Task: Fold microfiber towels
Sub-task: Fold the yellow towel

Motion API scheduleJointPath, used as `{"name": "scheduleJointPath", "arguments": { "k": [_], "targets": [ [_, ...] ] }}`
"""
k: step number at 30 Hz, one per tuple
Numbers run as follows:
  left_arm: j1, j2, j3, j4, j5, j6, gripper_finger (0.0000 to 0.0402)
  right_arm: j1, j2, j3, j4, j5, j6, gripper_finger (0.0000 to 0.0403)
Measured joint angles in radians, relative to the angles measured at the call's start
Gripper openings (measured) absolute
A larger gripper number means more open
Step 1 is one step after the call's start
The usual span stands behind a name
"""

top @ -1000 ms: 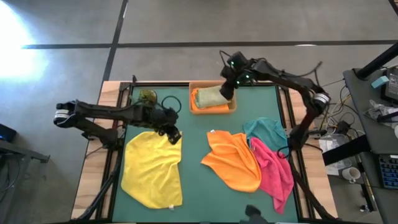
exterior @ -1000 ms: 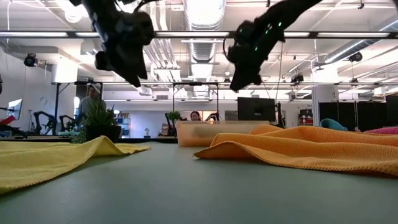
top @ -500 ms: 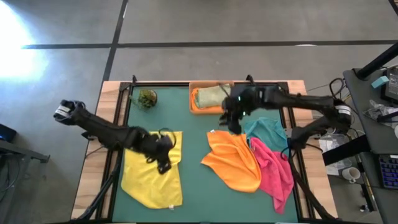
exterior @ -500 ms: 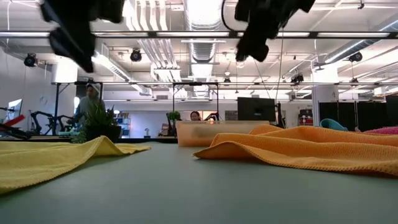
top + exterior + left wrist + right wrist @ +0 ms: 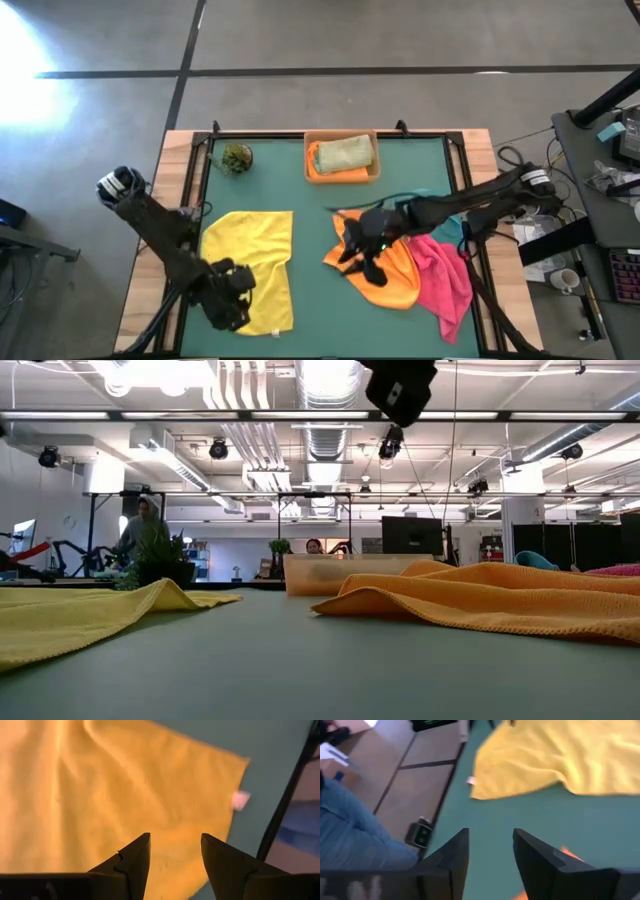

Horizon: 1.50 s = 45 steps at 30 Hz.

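The left pincer [image 5: 232, 300] hangs over the near left part of the green worktop [image 5: 310, 215], above the near edge of a flat, spread-out yellow microfiber towel [image 5: 250, 260]. Its two dark fingers [image 5: 132, 860] stand apart with nothing between them; its wrist view shows yellow cloth below and the towel's corner with a small white tag [image 5: 241, 800] just ahead.

The right pincer [image 5: 368, 262] hangs over the middle of the worktop, above the near left part of a crumpled orange microfiber towel [image 5: 395, 270]. Its fingers [image 5: 447, 860] are also apart and empty. Its wrist view looks across bare green surface toward the yellow towel, with a person's blue-trousered leg [image 5: 355, 845] beyond the worktop's edge.

To the right of the orange towel, touching it, lies a rumpled pink microfiber towel [image 5: 445, 280], and a teal towel [image 5: 450, 228] peeks out on its far side. At the far edge, a shallow tan rectangular tray [image 5: 342, 158] holds a folded olive-green towel [image 5: 345, 152] lying on something orange. A small green plant ball [image 5: 237, 157] sits left of the tray.

Judging by this, one towel is folded and put away, and the arms are choosing the next cloth. The next move likely calls for lowering a pincer onto a towel edge or corner and closing on a single layer.
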Motion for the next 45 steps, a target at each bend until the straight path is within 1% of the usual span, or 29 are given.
{"name": "scheduleJointPath", "arguments": {
  "k": [4, 8, 11, 15, 19, 25, 30, 33, 39, 45],
  "targets": [
    [-0.062, 0.060, 0.022, 0.002, 0.013, -0.037, 0.0160, 0.056, 0.102, 0.068, 0.022, 0.012, -0.027, 0.0187],
    [-0.103, 0.108, 0.038, -0.001, 0.040, -0.038, 0.0160, 0.084, 0.224, 0.160, 0.017, 0.017, -0.176, 0.0217],
    [-0.125, 0.122, 0.036, -0.010, 0.086, -0.057, 0.0160, 0.094, 0.323, 0.245, 0.014, 0.016, -0.259, 0.0226],
    [-0.154, 0.123, 0.039, -0.101, 0.145, -0.119, 0.0160, 0.101, 0.433, 0.360, 0.004, 0.016, -0.345, 0.0224],
    [-0.189, 0.120, 0.055, -0.167, 0.168, -0.157, 0.0160, 0.106, 0.527, 0.468, -0.016, 0.015, -0.402, 0.0218],
    [-0.225, 0.118, 0.060, -0.246, 0.173, -0.171, 0.0160, 0.115, 0.659, 0.603, -0.019, 0.001, -0.415, 0.0215],
    [-0.226, 0.118, 0.060, -0.322, 0.175, -0.169, 0.0160, 0.130, 0.757, 0.703, -0.019, -0.019, -0.415, 0.0215],
    [-0.226, 0.117, 0.060, -0.341, 0.175, -0.168, 0.0160, 0.142, 0.819, 0.770, -0.029, -0.019, -0.416, 0.0215],
    [-0.226, 0.117, 0.060, -0.342, 0.176, -0.168, 0.0160, 0.149, 0.950, 0.912, -0.147, -0.019, -0.414, 0.0215],
    [-0.226, 0.116, 0.060, -0.336, 0.180, -0.169, 0.0160, 0.151, 1.033, 1.023, -0.216, -0.011, -0.414, 0.0215]
  ]
}}
